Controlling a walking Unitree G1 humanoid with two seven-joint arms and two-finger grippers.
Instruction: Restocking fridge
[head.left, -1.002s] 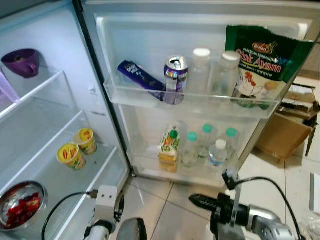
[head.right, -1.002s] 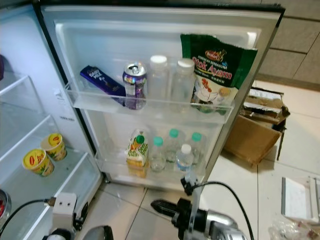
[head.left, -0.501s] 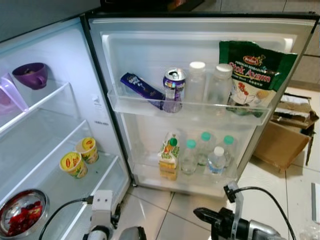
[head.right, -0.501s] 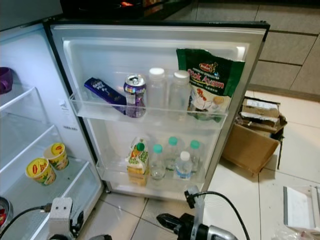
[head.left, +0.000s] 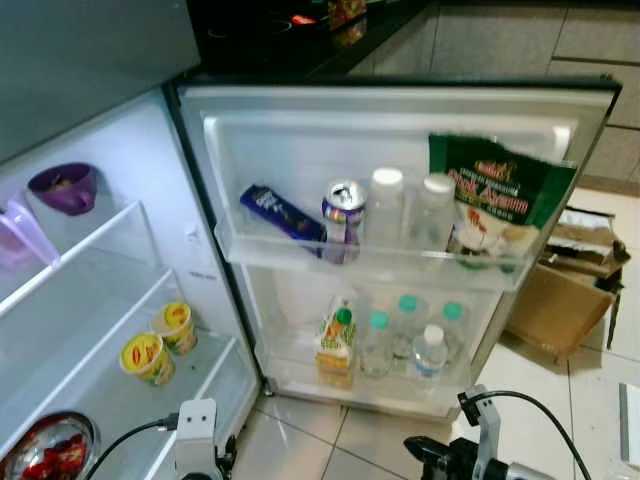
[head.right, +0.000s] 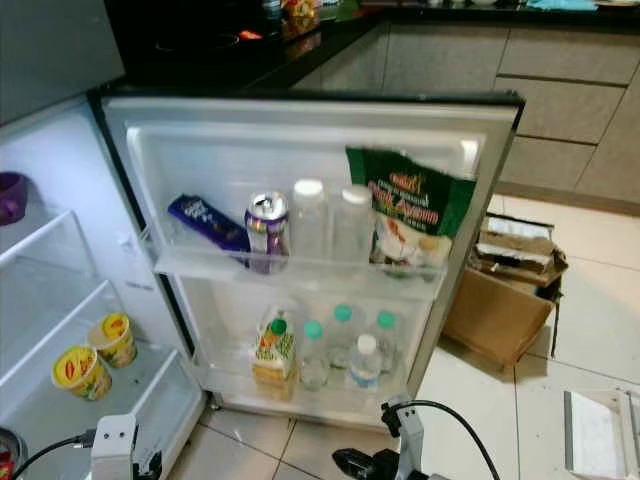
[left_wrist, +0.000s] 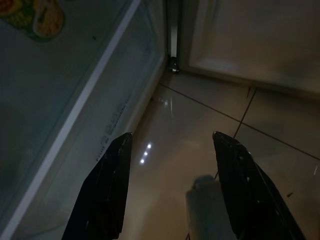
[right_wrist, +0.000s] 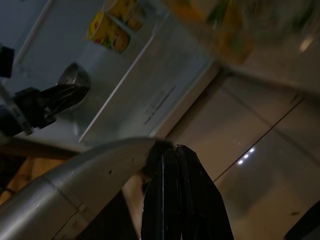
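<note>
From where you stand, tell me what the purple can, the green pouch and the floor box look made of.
Purple can: metal, likely aluminium, with a shiny silver pull-tab top. Green pouch: glossy printed plastic or foil, creased and slumping. Box: matte brown cardboard, flaps open.

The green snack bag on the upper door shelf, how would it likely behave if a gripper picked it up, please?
The green snack bag is probably floppy: its top already leans and creases above the upper door shelf. It looks light for its size. Glossy film may slip between fingers.
</note>
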